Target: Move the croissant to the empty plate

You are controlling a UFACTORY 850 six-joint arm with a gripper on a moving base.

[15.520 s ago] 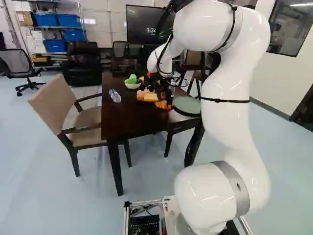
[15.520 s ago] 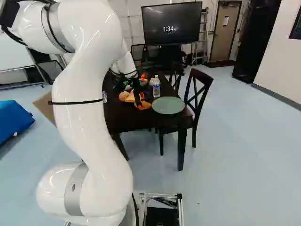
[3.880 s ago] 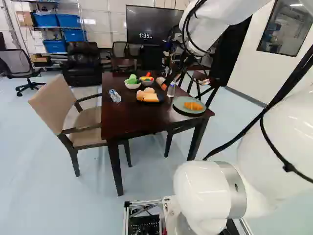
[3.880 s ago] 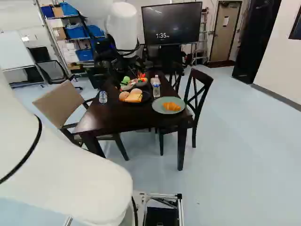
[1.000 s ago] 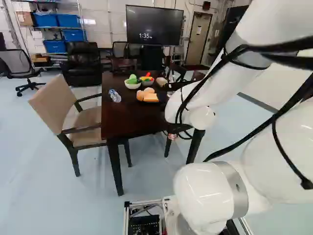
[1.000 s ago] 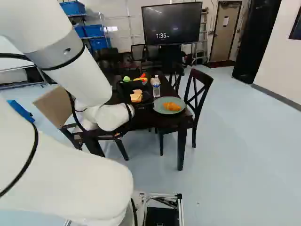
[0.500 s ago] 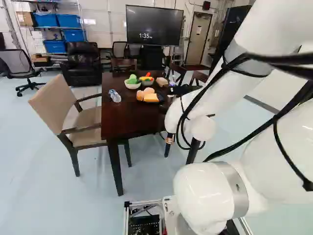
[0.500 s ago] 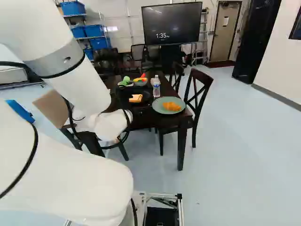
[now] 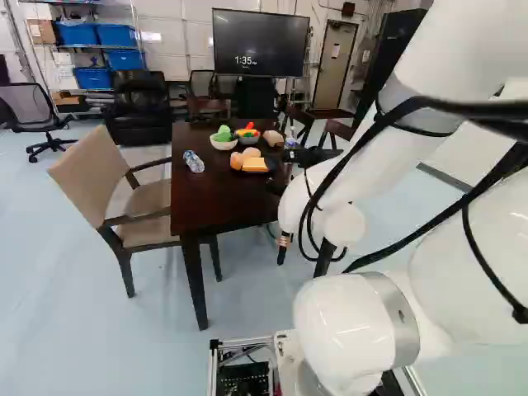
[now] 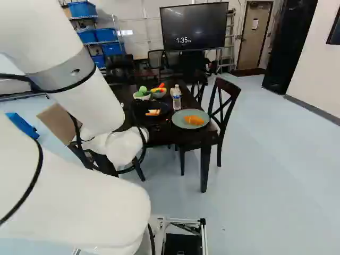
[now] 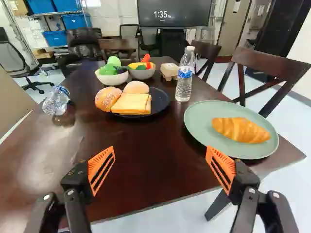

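Now the croissant (image 11: 240,130) lies on the green plate (image 11: 199,120), ahead of the tool (image 9: 310,155) and off its right finger; that plate was bare in the earliest pictures. The arm (image 10: 87,101) has drawn back since then, and has shifted only slightly since the last ones. The tool stands wide apart, nothing between its fingers, over the near part of the surface (image 11: 141,165).

In the left base view the arm hides the croissant and green plate; in the right base view it covers part of the dark plate (image 11: 163,101). The egg carton (image 11: 169,71) is partly behind the upright bottle (image 11: 184,80).

Counted: one croissant, two plates, two buns (image 11: 107,98) and one sandwich (image 11: 132,103) on the dark plate straight ahead, two bowls (image 11: 111,78) beyond it, one carton, and two bottles, the second one (image 11: 57,100) lying ahead of the left finger.
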